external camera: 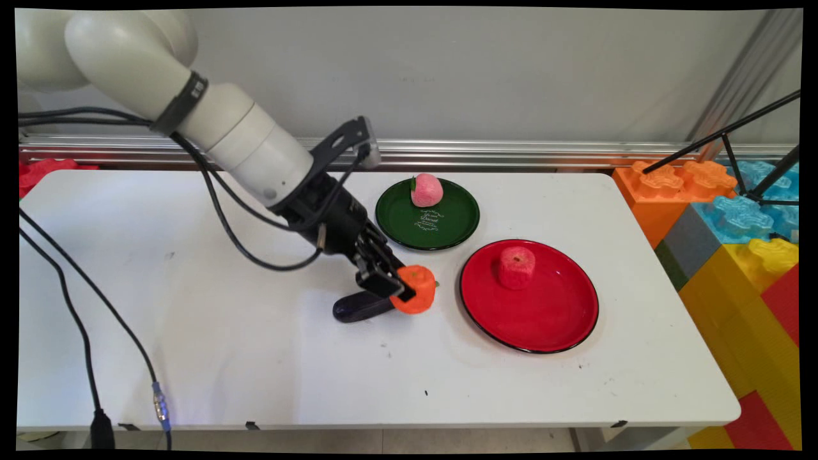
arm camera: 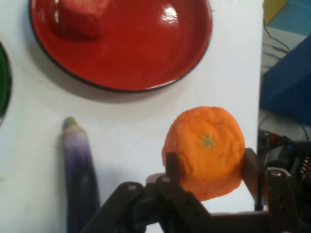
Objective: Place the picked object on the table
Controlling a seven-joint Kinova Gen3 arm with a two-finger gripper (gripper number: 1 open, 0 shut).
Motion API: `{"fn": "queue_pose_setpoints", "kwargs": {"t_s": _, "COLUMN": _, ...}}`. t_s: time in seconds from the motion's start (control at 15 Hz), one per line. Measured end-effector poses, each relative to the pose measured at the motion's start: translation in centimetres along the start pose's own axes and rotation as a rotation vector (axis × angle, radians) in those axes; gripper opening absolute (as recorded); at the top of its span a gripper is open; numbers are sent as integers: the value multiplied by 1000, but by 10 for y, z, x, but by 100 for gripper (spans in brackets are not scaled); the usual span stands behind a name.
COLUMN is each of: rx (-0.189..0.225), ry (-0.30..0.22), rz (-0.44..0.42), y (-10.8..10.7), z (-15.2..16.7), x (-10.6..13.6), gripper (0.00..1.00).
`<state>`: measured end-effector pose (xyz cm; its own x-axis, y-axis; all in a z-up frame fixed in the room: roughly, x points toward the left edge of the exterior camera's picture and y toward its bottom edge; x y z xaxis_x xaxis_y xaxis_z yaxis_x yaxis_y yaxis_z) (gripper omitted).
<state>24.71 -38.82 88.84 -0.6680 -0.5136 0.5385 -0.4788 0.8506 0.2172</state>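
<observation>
My gripper (external camera: 404,286) (arm camera: 209,162) is shut on an orange toy fruit (external camera: 418,289) (arm camera: 206,150), with one finger on each side of it, low over the table's middle. A dark purple eggplant (external camera: 361,306) (arm camera: 77,174) lies on the table just beside and under the gripper. To the right sits a red plate (external camera: 556,313) (arm camera: 146,53) with a red apple (external camera: 516,267) (arm camera: 80,17) on it. Behind stands a green plate (external camera: 441,227) holding a pink peach (external camera: 426,190).
Large coloured building blocks (external camera: 728,217) are stacked past the table's right edge, with black tripod legs (external camera: 735,134) over them. Black cables (external camera: 83,332) hang across the table's left side. A red block (external camera: 38,172) lies at the far left.
</observation>
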Motion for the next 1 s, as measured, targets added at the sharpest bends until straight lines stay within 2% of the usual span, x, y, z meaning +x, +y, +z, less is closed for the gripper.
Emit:
{"fn": "queue_pose_setpoints", "kwargs": {"t_s": 0.33, "rx": -11, "ry": -15, "rz": 25, "y": 9, "z": 17, "x": -5, "gripper": 0}}
{"fn": "queue_pose_setpoints", "kwargs": {"t_s": 1.0, "rx": -44, "ry": -63, "rz": 91, "y": -7, "z": 63, "x": -38, "gripper": 0}}
